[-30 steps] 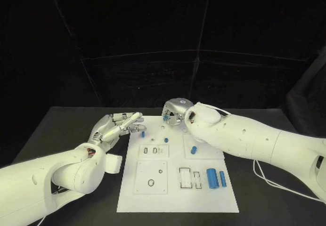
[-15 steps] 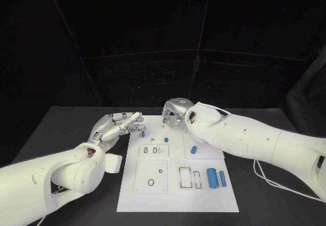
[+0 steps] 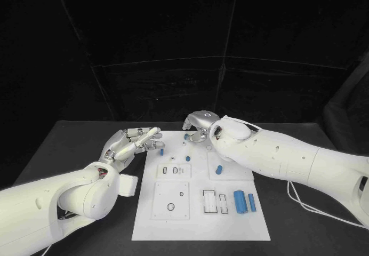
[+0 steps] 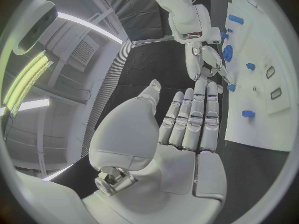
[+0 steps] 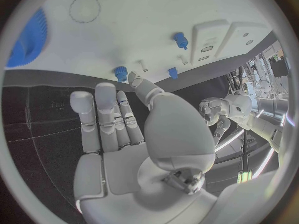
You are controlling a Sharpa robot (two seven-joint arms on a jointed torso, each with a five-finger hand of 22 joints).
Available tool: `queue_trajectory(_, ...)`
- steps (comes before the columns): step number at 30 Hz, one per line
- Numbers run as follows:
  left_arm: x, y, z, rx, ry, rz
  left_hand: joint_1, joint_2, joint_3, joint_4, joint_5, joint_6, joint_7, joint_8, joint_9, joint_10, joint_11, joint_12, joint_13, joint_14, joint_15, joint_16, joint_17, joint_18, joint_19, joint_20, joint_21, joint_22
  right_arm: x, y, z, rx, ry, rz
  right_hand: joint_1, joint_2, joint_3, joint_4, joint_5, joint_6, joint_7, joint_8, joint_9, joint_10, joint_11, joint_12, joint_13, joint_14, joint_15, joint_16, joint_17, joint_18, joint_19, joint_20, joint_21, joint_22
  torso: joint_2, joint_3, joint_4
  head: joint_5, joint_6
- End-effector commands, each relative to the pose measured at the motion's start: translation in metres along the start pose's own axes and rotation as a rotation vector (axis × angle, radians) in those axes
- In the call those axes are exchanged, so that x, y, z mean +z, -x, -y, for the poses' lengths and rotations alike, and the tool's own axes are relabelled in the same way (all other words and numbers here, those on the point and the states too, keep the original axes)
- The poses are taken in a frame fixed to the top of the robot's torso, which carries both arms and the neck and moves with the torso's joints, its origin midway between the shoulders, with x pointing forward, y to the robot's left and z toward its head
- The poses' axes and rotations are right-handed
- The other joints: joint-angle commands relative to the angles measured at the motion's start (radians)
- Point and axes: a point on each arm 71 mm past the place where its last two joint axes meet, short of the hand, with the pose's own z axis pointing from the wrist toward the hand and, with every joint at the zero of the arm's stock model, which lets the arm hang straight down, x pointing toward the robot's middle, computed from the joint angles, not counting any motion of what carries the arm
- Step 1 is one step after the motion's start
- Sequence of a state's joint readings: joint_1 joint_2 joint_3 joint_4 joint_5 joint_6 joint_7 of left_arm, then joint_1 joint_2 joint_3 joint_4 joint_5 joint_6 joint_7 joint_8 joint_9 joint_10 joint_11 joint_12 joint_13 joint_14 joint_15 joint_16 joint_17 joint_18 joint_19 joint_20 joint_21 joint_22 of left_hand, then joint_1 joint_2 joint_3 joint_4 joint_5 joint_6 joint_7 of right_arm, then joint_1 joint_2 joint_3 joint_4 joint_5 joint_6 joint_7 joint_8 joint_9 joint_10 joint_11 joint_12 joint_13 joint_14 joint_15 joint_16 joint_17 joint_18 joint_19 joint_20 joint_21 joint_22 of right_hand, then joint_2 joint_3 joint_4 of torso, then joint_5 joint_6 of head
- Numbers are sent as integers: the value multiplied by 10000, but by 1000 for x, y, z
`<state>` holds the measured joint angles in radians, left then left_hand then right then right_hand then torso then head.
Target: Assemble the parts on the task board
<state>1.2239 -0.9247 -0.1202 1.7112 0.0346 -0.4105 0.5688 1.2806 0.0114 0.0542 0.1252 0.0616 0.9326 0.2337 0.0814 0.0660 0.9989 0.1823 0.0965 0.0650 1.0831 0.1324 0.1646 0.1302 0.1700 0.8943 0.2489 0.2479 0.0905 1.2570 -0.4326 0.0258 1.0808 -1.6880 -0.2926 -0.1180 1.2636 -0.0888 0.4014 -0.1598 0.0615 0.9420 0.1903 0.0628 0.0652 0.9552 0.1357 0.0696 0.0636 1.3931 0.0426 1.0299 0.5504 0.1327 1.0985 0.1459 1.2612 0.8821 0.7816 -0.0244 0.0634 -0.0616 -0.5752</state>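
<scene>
The left hand [image 3: 132, 142] hovers at the far left corner of the task board [image 3: 201, 224], fingers straight and apart, nothing in it. The right hand [image 3: 197, 128] hangs over the far edge of the board; in its wrist view [image 5: 118, 134] the fingers lie extended side by side with an empty palm, so it holds nothing.

Progress, as judged from the layout: partial at best. Near the hands, three small blue parts stand on the far portion of the board: one just beside the left hand's fingertips [image 3: 161, 152], one below the right hand [image 3: 187, 136], one between them toward the robot [image 3: 187, 158]. Whether these are fully seated cannot be told. A further blue part [image 3: 219, 170] lies loose on the board nearer the robot than the right hand. Two blue cylinders [image 3: 245, 202] lie side by side well apart from both hands, unplaced. Several slots [image 3: 174, 170] and the round recess [image 3: 171, 206] appear unfilled. Most insertion work looks outstanding.

Surface: a black table [image 3: 69, 144], board flat upon it. Room: dark draped backdrop [image 3: 184, 64] behind the table.
</scene>
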Motion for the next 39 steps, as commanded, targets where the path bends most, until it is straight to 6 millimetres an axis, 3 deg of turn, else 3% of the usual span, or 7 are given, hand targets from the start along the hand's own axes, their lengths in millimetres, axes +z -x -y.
queue_trajectory(1, 0, -1, 1, -21, -67, -141, 13, 95, -4, -72, -46, 6, 80, -46, -15, -14, 54, -38, -15, -17, 65, -46, 9, 137, 34, 16, -67, -17, -5, 6, 6, 324, -24, 500, 109, 55, -107, 72, 183, 68, 4, 45, 32, 327, -60, 195, 45, 121, -44, 93, 200, 37, 151, -6, 45, 141, -15, 6, -2, -28, 30)
queue_trajectory(5, 0, 2, 2, 4, -77, -91, 13, 95, -3, -72, -46, 6, 80, -46, -15, -14, 54, -38, -15, -18, 65, -47, 9, 137, 34, 16, -67, -17, -24, 12, 25, 1181, -438, 519, -155, 84, -202, 376, 620, 405, -57, 151, 72, 1715, -270, 858, 225, 558, -188, 961, 1542, -210, 1124, -83, 681, 1413, -19, 15, -48, -15, 82)
queue_trajectory(9, -1, 4, 2, 29, -86, -40, 16, 100, -2, -79, -48, 5, 79, -50, -15, -16, 54, -42, -15, -18, 66, -51, 10, 137, 35, 17, -70, -20, -44, 18, 49, 2064, -1181, 68, -733, -300, -711, 821, 1048, 386, -342, 102, 45, 3274, -658, 1607, 635, 830, -492, 1712, 2660, -425, 1925, -341, 1248, 2521, -33, 12, -123, -1, 110)
queue_trajectory(12, -2, 6, 3, 45, -93, -9, 20, 104, -1, -85, -49, 7, 77, -51, -14, -14, 54, -43, -14, -18, 66, -54, 10, 137, 36, 17, -71, -21, -62, 21, 72, 2478, -1911, -503, -1179, -611, -1617, 1381, 1183, 223, -563, 107, 43, 4461, -928, 2682, 1498, 1022, -727, 2470, 3853, -596, 2500, -612, 1664, 3354, -48, 35, -193, 34, 137)
queue_trajectory(16, -2, 6, 3, 49, -90, -2, 20, 104, -1, -85, -49, 7, 77, -51, -14, -14, 54, -43, -14, -18, 66, -54, 10, 137, 36, 17, -71, -21, -78, 22, 94, 2560, -2656, -1002, -895, -488, -3299, 2305, 1765, 3, -573, 232, 68, 4002, -938, 4430, 3515, 1096, -679, 3333, 5274, -696, 2848, -691, 1942, 3926, -52, 60, -230, 36, 156)
queue_trajectory(22, -1, 6, 3, 39, -86, -24, 20, 104, -1, -85, -49, 7, 77, -51, -14, -14, 54, -43, -14, -18, 66, -54, 10, 137, 36, 17, -71, -21, -84, 21, 109, 2386, -3209, -1289, -156, -222, -4495, 3346, 1979, -246, -493, 439, 68, 3475, -810, 7157, 6819, 1116, -643, 3758, 6032, -767, 3008, -563, 2092, 4264, -36, 49, -201, -7, 196)
queue_trajectory(39, 1, 5, 1, 33, -57, -49, 36, 124, 5, -113, -49, 21, 67, -55, -10, 2, 47, -47, -10, -12, 64, -66, 15, 139, 42, 18, -80, -30, -65, 13, 100, 1880, -2965, -1706, 925, 127, -4541, 3312, 2065, -356, -464, 641, 70, 3463, -824, 8412, 8460, 1201, -621, 4096, 6753, -822, 3164, -529, 2220, 4569, -42, 27, -187, -9, 76)
